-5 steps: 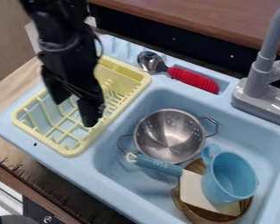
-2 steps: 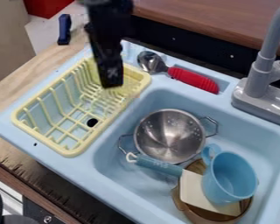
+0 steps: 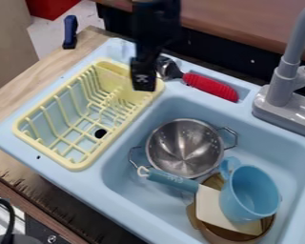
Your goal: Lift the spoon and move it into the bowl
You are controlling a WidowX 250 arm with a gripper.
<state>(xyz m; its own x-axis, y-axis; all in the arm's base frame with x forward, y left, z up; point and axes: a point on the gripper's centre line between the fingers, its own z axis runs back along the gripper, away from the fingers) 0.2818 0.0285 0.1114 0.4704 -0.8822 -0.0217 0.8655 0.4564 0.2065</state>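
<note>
The spoon (image 3: 211,87) is seen on the back ledge of the blue sink (image 3: 136,148), and its picking up seems to be the step in hand; the black gripper (image 3: 143,82) is seen by its round end, but whether it is pinched together or spread apart cannot be told. Next, the spoon should be lined up with, gripped and lifted, then carried over the bowl (image 3: 185,148). The spoon is made with a shiny metal scoop and a bumpy red handle, and the round metal bowl is dotted with little holes.
</note>
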